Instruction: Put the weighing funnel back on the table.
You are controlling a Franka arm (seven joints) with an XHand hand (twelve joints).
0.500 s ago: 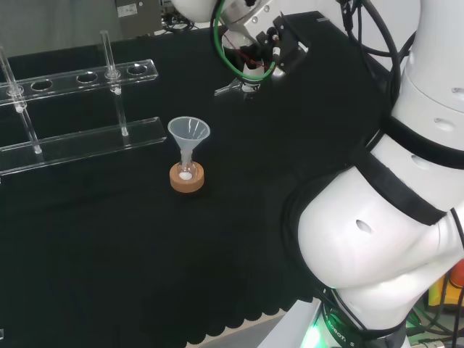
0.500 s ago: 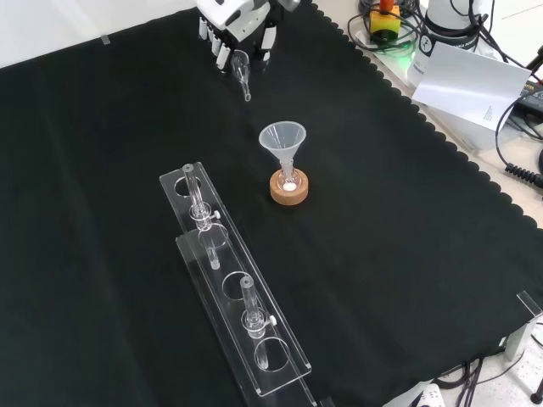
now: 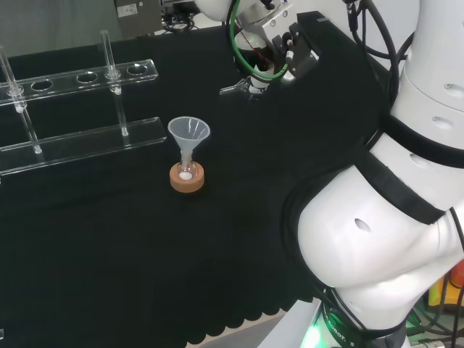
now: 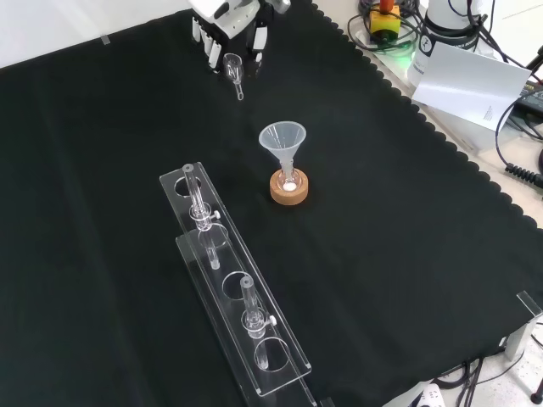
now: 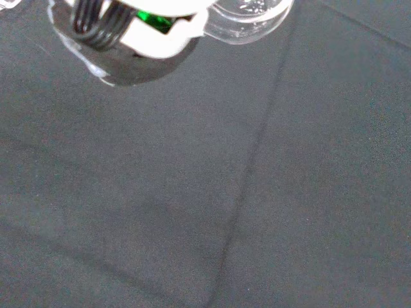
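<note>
I log the cloth first. In the front view, the rack lies at 7 o'clock from the funnel. The hand sits at 11 o'clock from that funnel, fingers curled, pinching the weighing funnel with its stem nearly level. It clears the cloth.

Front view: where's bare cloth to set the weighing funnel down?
Bare cloth lies just below the hand, which holds the weighing funnel, as far as the funnel and the rack. There are wide patches left of the rack and right of the funnel, toward the scalloped edge. It is tightest between funnel and rack.
</note>
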